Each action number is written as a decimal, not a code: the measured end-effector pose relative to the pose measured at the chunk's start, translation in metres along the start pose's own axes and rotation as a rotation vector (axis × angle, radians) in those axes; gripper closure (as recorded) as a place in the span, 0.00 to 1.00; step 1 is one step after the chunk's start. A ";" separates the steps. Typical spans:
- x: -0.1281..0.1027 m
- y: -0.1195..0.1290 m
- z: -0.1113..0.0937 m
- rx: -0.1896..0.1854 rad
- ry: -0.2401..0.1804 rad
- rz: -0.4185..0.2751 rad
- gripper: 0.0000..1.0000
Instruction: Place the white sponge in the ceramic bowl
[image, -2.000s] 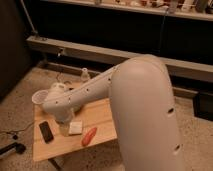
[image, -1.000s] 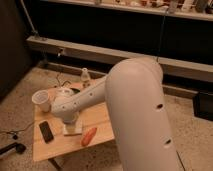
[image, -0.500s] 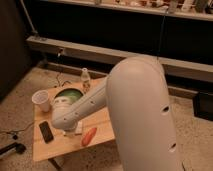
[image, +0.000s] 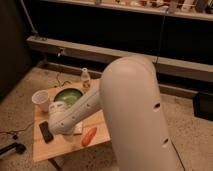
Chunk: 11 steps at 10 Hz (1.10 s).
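The white sponge (image: 79, 129) lies on the small wooden table (image: 67, 146), and only its right edge shows from under my arm. My gripper (image: 60, 125) is at the arm's low end, down over the sponge's left part, between the sponge and the black phone (image: 46, 132). The ceramic bowl (image: 67, 95), green inside, sits at the back of the table, just behind the arm's end and uncovered.
A white paper cup (image: 41, 100) stands at the table's back left. A small bottle (image: 85, 78) stands behind the bowl. An orange-red carrot-like object (image: 89, 136) lies to the right of the sponge. My large white arm fills the right half of the view.
The arm's end has lowered over the sponge. The bowl has come into full view and most of the sponge is covered.
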 end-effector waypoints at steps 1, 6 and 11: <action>-0.006 -0.006 -0.003 0.031 -0.010 0.006 0.35; -0.014 -0.021 -0.007 0.110 0.002 0.015 0.35; -0.022 -0.023 0.014 0.078 0.012 0.053 0.35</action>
